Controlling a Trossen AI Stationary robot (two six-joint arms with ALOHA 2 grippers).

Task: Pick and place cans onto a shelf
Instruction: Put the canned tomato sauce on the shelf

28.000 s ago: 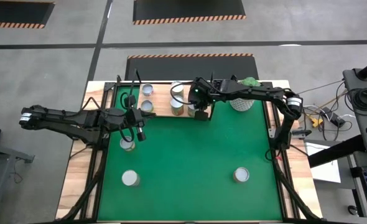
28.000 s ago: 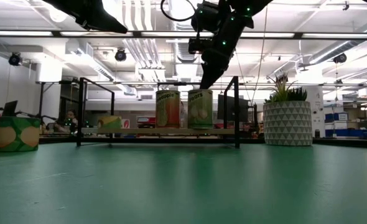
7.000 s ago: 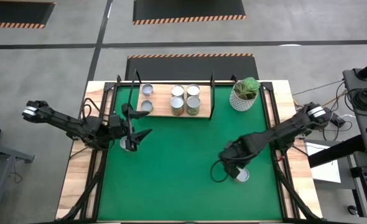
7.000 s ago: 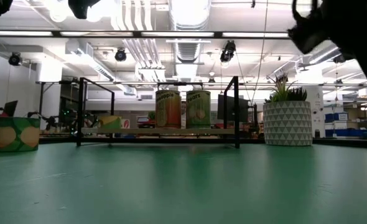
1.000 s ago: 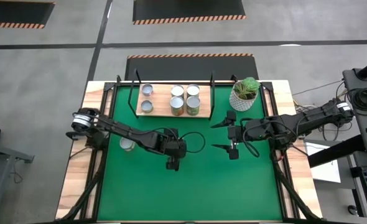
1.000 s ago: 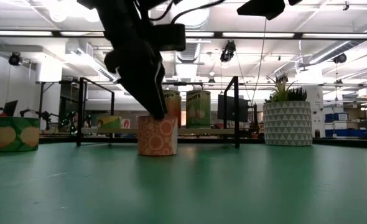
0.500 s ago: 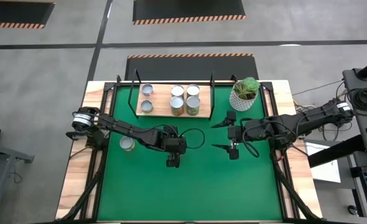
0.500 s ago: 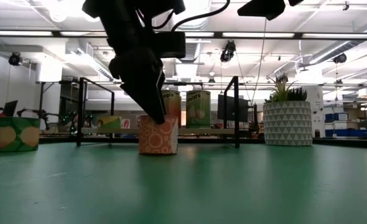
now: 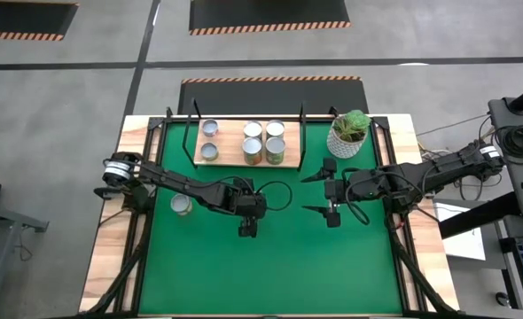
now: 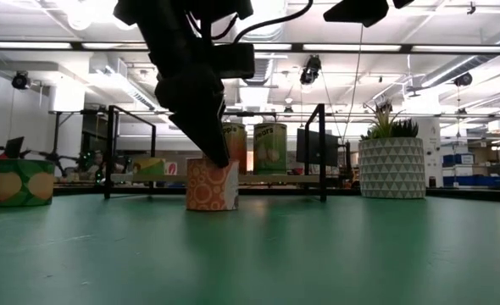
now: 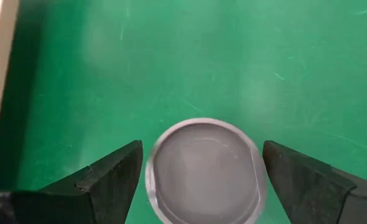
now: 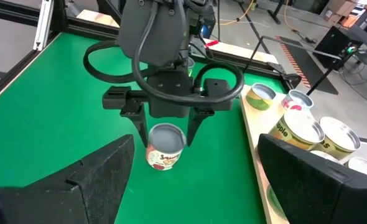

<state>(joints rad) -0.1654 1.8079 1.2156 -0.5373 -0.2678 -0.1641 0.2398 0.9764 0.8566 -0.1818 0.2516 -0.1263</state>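
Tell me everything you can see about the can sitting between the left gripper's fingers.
The can is a short metal cylinder with a shiny silver round top and an orange-and-white patterned label. It stands upright on the green mat, near the middle, in front of the shelf. The left gripper straddles it from above, fingers open on either side; the left wrist view shows small gaps, so nothing grips it yet.

From above, the left gripper (image 9: 247, 229) covers the can (image 10: 212, 184) beneath it entirely; in the left wrist view that can's near rim runs off the picture's edge, and contact with the fingers (image 11: 112, 177) cannot be told; the right gripper (image 10: 360, 10) is cropped by the low view's upper edge; labels on the shelf (image 9: 230, 156) cans are only partly readable.
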